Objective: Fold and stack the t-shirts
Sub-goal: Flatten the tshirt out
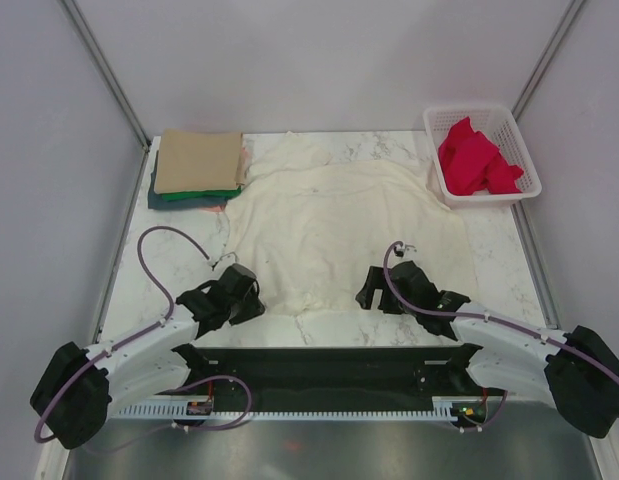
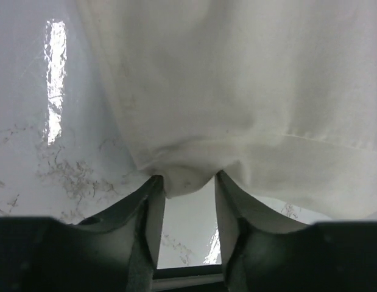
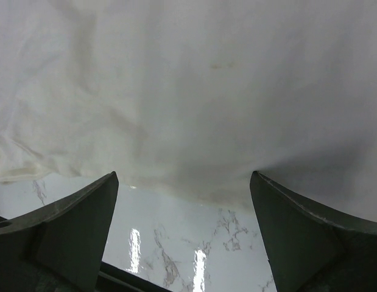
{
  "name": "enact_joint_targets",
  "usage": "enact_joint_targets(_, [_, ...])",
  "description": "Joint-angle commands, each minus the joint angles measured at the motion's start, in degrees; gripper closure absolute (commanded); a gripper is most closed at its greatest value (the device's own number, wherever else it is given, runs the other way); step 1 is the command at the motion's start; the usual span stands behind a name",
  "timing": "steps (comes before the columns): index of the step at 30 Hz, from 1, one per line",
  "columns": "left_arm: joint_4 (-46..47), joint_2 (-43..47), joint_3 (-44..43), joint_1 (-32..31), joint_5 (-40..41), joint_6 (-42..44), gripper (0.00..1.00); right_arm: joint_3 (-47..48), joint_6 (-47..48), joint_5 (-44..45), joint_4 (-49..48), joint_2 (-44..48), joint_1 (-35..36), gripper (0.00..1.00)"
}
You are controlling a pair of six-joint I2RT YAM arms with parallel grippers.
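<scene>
The cream t-shirt point(image 1: 339, 225) lies spread open across the middle of the bench point(image 1: 494, 255), its near hem towards the arms. At the far left corner sits a stack of folded shirts: a tan t-shirt point(image 1: 197, 160) on top, a green t-shirt point(image 1: 201, 194) under it, and a teal t-shirt point(image 1: 169, 200) at the bottom. The left hand point(image 2: 186, 182) is narrow, its fingertips pinching a nub of the cream hem at the shirt's near left corner. The right hand point(image 3: 183, 176) is spread wide at the near right hem, holding nothing. A white basket point(image 1: 489, 108) at the far right holds red cloth point(image 1: 474, 155)
</scene>
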State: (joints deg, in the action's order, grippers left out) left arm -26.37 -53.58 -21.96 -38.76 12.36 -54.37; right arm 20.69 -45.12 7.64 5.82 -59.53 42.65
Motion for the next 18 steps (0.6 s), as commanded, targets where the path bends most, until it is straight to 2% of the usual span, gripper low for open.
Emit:
enact_joint_targets(1, [5.1,-2.6,-3.3,-0.3,3.5,2.1,0.58,-2.6,-0.8,2.6,-6.9,-1.0,0.3,0.02])
enact_joint_targets(2, [5.3,-3.0,-4.9,-0.2,3.9,4.5,0.75,-2.6,-0.8,2.6,-6.9,-1.3,0.3,0.02])
enact_joint_targets(4, [4.5,-3.2,-8.8,-0.2,3.8,7.5,0.96,-2.6,-0.4,2.5,-7.5,-1.8,0.4,0.02])
enact_joint_targets(7, [-1.8,-1.6,-14.9,-0.2,2.7,12.0,0.98,-2.6,-0.1,2.3,-8.1,-3.0,0.3,0.02])
enact_joint_targets(10, [-10.9,-3.9,-26.6,0.2,1.3,15.8,0.98,-2.4,0.1,2.1,-8.7,-4.2,0.3,0.02])
enact_joint_targets(12, [-14.0,-7.0,-35.5,1.8,-0.2,18.7,0.93,-2.1,0.4,1.9,-8.9,-5.0,0.3,0.02])
enact_joint_targets(14, [-15.2,-12.9,-40.8,5.4,-3.9,22.2,0.69,-1.5,0.7,1.6,-9.0,-6.1,0.3,0.02])
enact_joint_targets(16, [-15.1,-21.2,-42.3,9.0,-7.6,24.0,0.52,-1.2,0.8,1.2,-9.0,-7.2,0.3,0.02])
enact_joint_targets(17, [-15.4,-24.0,-42.7,12.9,-14.7,24.6,0.4,-0.8,0.9,1.1,-9.0,-7.4,0.3,0.02])
enact_joint_targets(18, [-15.3,-25.5,-42.1,13.8,-17.4,24.2,0.38,-0.9,1.1,0.8,-9.0,-7.6,0.3,0.02])
